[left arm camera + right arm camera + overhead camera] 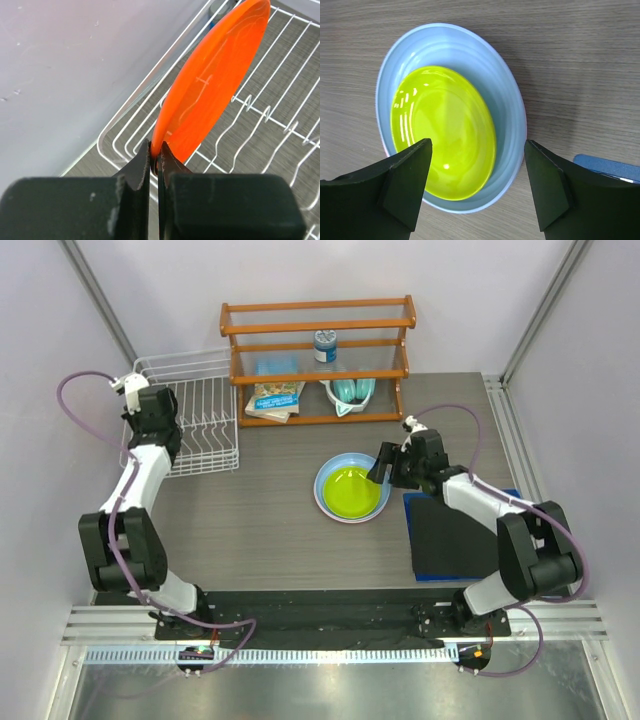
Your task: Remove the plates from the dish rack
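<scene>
Over the left end of the white wire dish rack (205, 430), my left end effector (156, 150) is clamped shut on the lower rim of the orange plate (210, 85). That plate stands on edge, tilted, close to the rack's outer wall; I cannot tell whether it touches the wires below. My right end effector (477, 146) hangs with its 2 fingers spread wide and holding nothing, directly above 2 stacked plates on the surface (260, 520). The lime green plate (445, 135) lies inside the larger light blue plate (470, 55), both flat, near the middle of the surface and well apart from the rack. Just beside them, to my right, lies a dark mat with a blue edge (460, 540). Behind them stands a brown wooden shelf rack (318, 360).
</scene>
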### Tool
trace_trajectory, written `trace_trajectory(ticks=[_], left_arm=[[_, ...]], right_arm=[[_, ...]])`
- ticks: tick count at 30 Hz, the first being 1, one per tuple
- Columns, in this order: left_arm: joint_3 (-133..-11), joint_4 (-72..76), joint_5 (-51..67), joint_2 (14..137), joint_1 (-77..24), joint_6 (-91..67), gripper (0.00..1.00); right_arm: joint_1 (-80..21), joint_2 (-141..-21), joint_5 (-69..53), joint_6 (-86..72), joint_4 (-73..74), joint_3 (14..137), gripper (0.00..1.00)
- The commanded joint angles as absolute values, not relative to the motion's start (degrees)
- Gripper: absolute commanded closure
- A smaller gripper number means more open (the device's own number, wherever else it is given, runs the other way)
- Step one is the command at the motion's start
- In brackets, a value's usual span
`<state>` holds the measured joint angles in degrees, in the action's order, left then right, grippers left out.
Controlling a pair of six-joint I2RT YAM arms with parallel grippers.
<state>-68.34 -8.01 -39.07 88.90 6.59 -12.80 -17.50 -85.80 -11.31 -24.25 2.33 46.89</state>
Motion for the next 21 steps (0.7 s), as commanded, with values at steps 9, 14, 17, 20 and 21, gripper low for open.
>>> trace_trajectory(ticks=[9, 14, 17, 20, 21], left_arm=[[-65.39, -13.88, -25.59, 72.96, 2.82, -18.54, 1.0], [-62.76, -15.91, -12.84, 68.04, -2.8, -24.25, 1.0], [-59.77, -15.21, -6.52, 66.36, -6.32, -27.24, 1.0], [-57.58, -14.33, -0.54, 65.31, -9.13, -29.79, 1.0], [-57.13, -13.63, 1.39, 64.61, -9.84, -30.14, 1.0]], right_arm=[[-17.23, -71.73, -13.88, -26.53, 4.57, 44.47, 0.2], [-17.49, -66.45, -18.36, -29.87, 2.64, 42.28, 0.2], [-17.84, -63.73, -20.47, -32.86, 0.27, 40.7, 0.2], [-19.07, -61.62, -21.44, -34.8, -2.46, 39.55, 0.19], [-19.59, -61.18, -21.18, -35.07, -2.9, 39.46, 0.2]])
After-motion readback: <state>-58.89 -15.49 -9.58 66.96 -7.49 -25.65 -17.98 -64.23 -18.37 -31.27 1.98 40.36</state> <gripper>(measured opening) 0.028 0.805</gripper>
